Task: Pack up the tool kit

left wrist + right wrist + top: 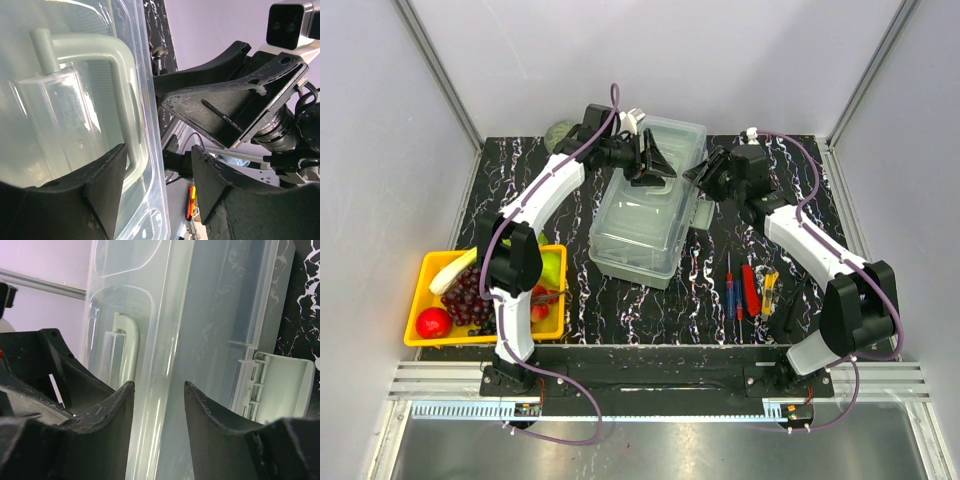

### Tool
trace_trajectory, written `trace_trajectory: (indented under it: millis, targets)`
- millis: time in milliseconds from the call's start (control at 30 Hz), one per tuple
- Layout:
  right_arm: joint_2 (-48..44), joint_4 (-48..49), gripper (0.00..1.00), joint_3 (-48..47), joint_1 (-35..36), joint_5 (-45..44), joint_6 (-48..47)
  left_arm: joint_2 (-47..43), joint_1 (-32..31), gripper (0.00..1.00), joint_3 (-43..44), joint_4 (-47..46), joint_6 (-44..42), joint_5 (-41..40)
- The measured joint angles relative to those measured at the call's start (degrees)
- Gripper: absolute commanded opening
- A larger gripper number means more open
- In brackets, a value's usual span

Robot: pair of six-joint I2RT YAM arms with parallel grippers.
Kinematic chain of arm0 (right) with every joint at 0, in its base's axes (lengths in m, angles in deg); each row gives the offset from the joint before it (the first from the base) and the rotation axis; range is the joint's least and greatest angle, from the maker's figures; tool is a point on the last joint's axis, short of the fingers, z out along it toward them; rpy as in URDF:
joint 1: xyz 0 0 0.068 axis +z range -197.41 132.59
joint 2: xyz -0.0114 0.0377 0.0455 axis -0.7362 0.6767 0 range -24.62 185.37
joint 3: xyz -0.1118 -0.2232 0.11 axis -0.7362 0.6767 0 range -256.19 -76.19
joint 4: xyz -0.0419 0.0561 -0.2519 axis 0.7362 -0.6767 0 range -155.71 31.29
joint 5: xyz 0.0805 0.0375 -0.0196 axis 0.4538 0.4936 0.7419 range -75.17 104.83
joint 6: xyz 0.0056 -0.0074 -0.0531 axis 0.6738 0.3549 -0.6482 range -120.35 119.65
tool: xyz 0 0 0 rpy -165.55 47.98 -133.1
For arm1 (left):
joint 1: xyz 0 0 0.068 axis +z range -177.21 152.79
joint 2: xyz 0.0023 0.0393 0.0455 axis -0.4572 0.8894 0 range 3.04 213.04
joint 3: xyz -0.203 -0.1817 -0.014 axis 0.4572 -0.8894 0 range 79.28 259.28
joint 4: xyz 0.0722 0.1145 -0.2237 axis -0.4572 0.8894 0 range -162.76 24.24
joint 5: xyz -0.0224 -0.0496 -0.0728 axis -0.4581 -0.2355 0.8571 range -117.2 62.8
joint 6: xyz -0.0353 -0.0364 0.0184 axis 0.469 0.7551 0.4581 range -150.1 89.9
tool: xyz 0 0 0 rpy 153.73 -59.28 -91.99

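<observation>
1. A large translucent grey-green plastic toolbox (pixel 645 215) stands with small red, yellow and blue-handled hand tools (pixel 752 290) lying to its right.
2. The left gripper (pixel 159 150), half open, straddles the toolbox's lid rim.
3. The right gripper (pixel 159 385), half open and empty, hovers beside the toolbox.

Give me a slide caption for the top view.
Left gripper and right gripper meet at the toolbox lid; hand tools lie on the table.

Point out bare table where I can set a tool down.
Free: the table strip in front of the toolbox, between fruit tray and hand tools. Crowded: the toolbox's far end, where left gripper and right gripper meet.
</observation>
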Motion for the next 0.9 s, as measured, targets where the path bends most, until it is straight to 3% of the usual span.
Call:
trace_trajectory:
  millis: [633,900]
  targets:
    - [-1.8,-0.2,0.52,-3.8,0.0,-1.1,-4.4,0.0,0.7,0.56,-2.1,-7.0,4.7,4.2]
    - [2.2,0.0,0.51,-7.4,0.0,3.4,-4.4,0.0,0.7,0.56,-2.7,-7.9,5.1,4.5]
